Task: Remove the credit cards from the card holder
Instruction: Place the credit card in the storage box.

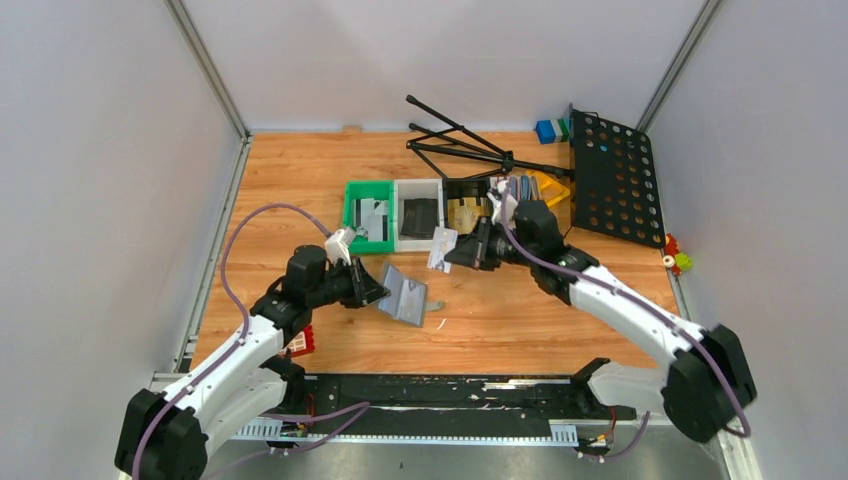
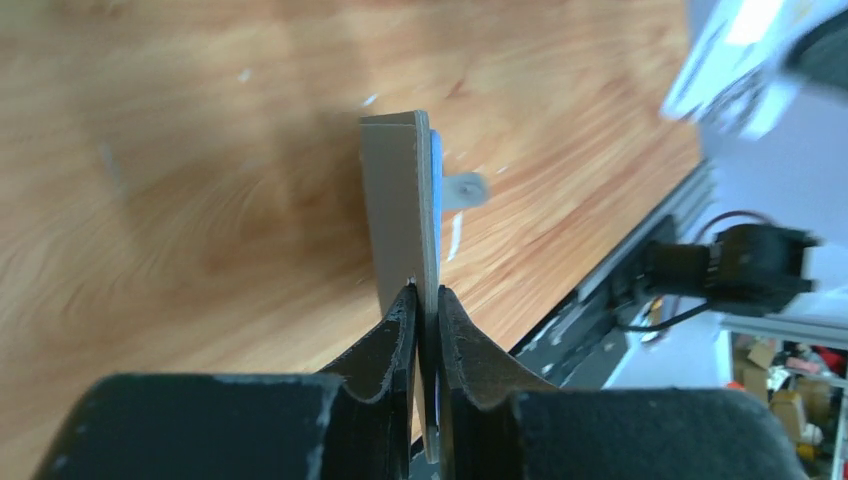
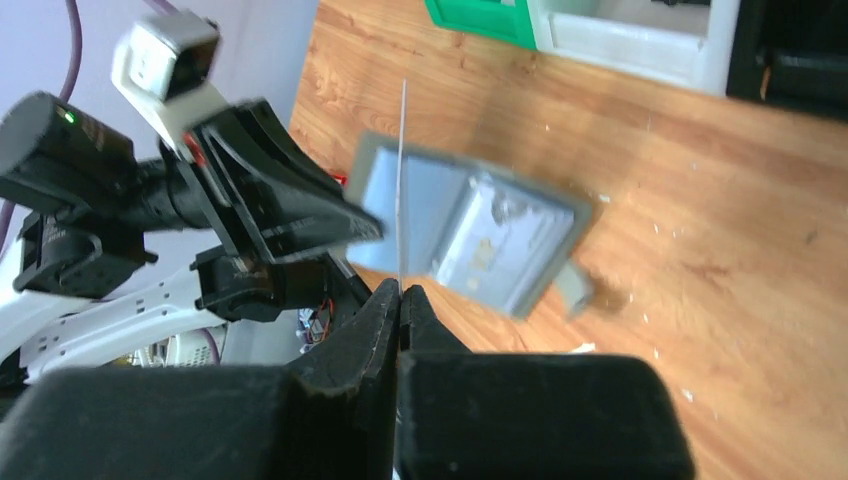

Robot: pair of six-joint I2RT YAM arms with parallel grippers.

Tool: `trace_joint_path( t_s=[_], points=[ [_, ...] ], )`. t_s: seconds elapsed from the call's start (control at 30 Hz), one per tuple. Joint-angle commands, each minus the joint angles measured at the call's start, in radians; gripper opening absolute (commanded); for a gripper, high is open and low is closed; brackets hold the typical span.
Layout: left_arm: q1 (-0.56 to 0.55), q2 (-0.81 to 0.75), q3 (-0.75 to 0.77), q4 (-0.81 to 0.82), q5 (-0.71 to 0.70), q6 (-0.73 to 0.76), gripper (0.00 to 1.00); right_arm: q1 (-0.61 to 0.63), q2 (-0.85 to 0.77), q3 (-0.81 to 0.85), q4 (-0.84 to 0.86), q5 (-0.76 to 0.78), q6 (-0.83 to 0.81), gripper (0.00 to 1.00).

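Left gripper (image 2: 427, 298): we see it clenched on the card holder (image 1: 405, 295), which is tilted above the table (image 1: 520, 320).
Right gripper (image 3: 400, 295): pinching one credit card (image 1: 440, 248) beside the holder.
Arms: both reach inward, facing each other.
Bins: we count at least four. The green bin (image 1: 349, 215) holds pale cards (image 1: 372, 215), the white bin (image 1: 418, 186) a black item (image 1: 420, 214), and the dark bin (image 3: 745, 50) a tan-gold item (image 1: 462, 215).

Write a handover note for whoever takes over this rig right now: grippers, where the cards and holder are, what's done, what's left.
Left gripper: shut on the edge of the card holder, holding it open and tilted.
Right gripper: shut on one credit card, clear of the holder, near the white bin.
Done: that card is out; pale card-like pieces lie in the green bin.
Left: set this card down, then check the pockets; whether more cards remain inside cannot be told.
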Motion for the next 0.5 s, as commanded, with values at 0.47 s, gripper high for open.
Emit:
trace_joint_path(
  t_s=[0.47],
  points=[
    [0.003,0.021,-0.062,-0.183,-0.16,0.107,0.21,0.087,0.791,0.806,-0.088,0.001,-0.102,0.0]
  ],
)
